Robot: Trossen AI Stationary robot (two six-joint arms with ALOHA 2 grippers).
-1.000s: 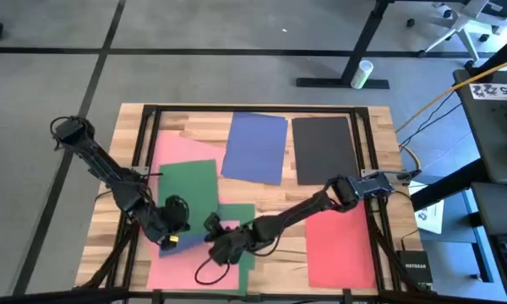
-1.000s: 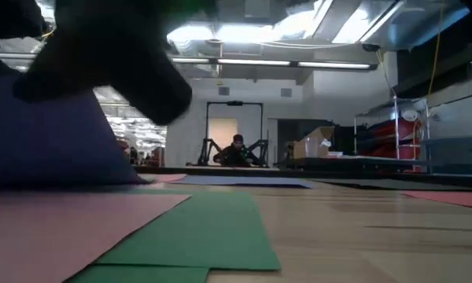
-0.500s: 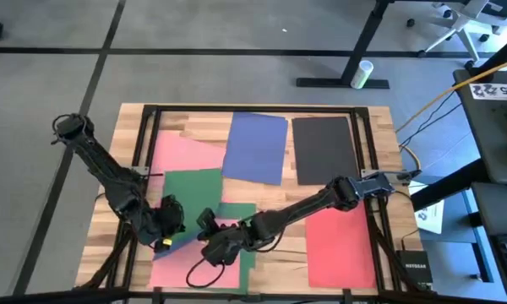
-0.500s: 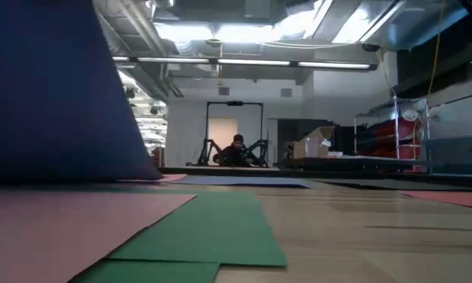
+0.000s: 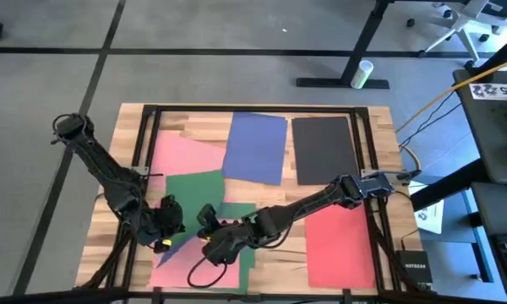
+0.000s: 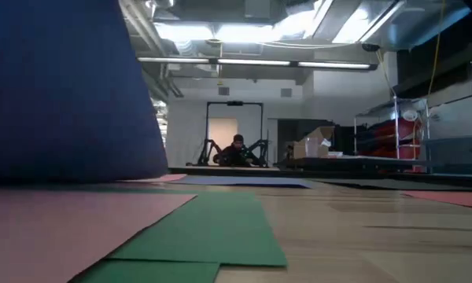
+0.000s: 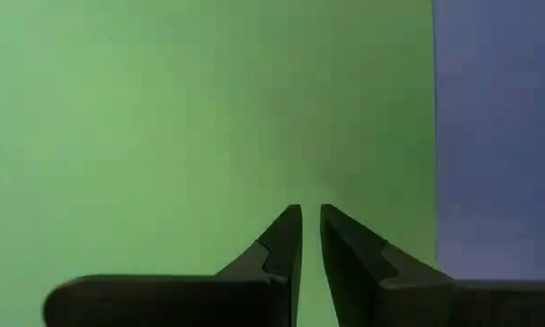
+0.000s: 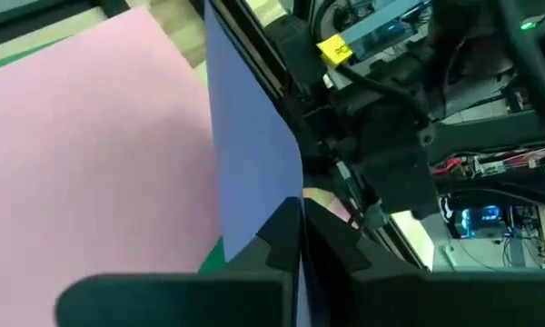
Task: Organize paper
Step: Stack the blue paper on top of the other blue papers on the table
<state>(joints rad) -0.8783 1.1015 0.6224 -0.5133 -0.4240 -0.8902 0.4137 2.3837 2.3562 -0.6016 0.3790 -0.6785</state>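
A blue paper sheet [image 8: 250, 136] stands raised near the table's front left, between my two grippers. It fills the left of the low view [image 6: 63, 86] and shows as a sliver from above [image 5: 182, 243]. My right gripper [image 8: 300, 204] [image 5: 207, 241] is shut on it. My left gripper [image 7: 311, 211] [image 5: 166, 230] is just to the left of the sheet, fingers shut to a hairline gap above a green sheet [image 7: 163, 118]. A pink sheet [image 8: 91, 136] [image 5: 173, 268] lies flat under the right gripper. My right gripper pinches the blue sheet's edge [image 8: 274, 189] between its two fingers, coming level from the table's right side. The sheet stands up on edge from the fingers, lifted off the pink sheet. Whether my left gripper touches the blue sheet, I cannot tell.
Flat on the table lie two pink sheets [image 5: 179, 152], two green sheets [image 5: 194, 190] [image 5: 239, 253], a second blue sheet [image 5: 255, 145], a black sheet [image 5: 324, 150] and a red sheet [image 5: 340, 241]. A black metal frame [image 5: 152, 118] runs round the tabletop.
My right gripper has moved toward the table's left edge with the blue sheet. My left gripper has shifted slightly left and has gone out of the low view. The raised blue sheet now reaches higher and farther right in that view.
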